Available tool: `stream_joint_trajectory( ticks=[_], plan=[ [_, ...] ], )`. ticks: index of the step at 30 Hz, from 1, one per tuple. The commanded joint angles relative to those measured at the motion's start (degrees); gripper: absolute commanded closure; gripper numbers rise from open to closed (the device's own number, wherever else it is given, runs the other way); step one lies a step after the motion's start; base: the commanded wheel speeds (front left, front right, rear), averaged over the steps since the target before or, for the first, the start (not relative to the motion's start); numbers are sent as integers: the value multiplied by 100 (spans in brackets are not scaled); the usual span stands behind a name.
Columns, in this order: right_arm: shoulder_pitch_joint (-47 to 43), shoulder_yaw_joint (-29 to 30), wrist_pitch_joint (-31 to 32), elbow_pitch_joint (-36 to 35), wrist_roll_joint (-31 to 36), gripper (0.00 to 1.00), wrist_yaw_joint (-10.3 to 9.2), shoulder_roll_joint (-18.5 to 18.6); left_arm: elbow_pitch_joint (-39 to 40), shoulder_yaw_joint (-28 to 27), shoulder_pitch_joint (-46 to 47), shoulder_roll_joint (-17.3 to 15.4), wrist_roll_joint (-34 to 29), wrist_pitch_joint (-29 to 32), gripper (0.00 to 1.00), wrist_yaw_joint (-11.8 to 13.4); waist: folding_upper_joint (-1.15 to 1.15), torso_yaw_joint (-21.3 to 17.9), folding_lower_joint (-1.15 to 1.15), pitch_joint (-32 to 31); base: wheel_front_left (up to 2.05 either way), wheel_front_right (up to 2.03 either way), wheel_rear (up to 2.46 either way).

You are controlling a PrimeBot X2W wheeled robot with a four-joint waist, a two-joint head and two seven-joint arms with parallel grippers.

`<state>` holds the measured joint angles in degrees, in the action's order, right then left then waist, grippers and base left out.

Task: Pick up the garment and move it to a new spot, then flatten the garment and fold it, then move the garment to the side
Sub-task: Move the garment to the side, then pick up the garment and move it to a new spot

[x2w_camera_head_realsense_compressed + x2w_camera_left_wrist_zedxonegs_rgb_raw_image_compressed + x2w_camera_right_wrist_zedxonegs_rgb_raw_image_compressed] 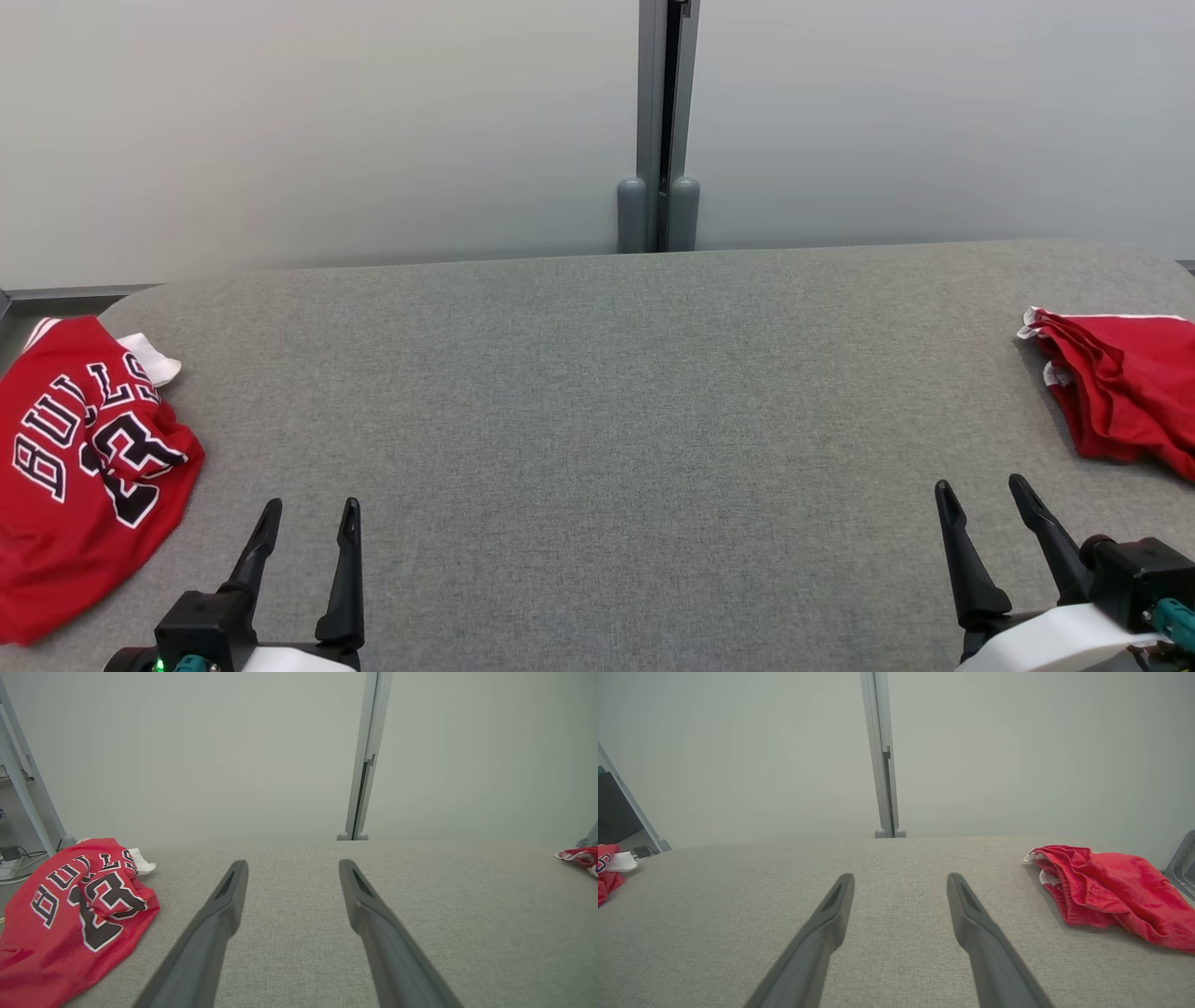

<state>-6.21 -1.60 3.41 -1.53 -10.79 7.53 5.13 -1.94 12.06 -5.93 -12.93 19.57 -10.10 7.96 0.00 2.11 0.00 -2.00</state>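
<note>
Left gripper [312, 504] spread, empty, near crumpled jersey [84, 476]. Right gripper [979, 483] spread, empty, near bunched shorts [1125, 392]. Both above table [597, 420].

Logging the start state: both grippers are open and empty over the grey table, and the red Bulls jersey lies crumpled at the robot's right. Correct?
One thing is off: the red Bulls jersey lies crumpled at the robot's left, near the left gripper, as the head view shows. The rest stands: the left gripper and the right gripper are open and empty over the grey table.
</note>
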Motion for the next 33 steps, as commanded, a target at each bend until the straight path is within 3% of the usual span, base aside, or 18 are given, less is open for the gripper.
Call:
stream_joint_trajectory(
  ticks=[1, 17, 33],
  plan=[
    [-66, 0, 0, -46, 11, 0, -8, 0, -26, -4, -19, -31, 29, -12, 0, 17, 0, 1, 0, 4, 0, 0, 0],
    [-105, 53, -1, -98, 7, 0, -8, -43, -136, 55, 142, -16, 103, -58, 0, -5, 0, 144, 0, 31, 0, 0, 0],
    [-86, -94, 32, -335, 103, 0, -4, -104, -236, 93, 374, -61, 156, -77, 0, -35, 0, 1517, 0, -34, 0, 0, 0]
  ],
)
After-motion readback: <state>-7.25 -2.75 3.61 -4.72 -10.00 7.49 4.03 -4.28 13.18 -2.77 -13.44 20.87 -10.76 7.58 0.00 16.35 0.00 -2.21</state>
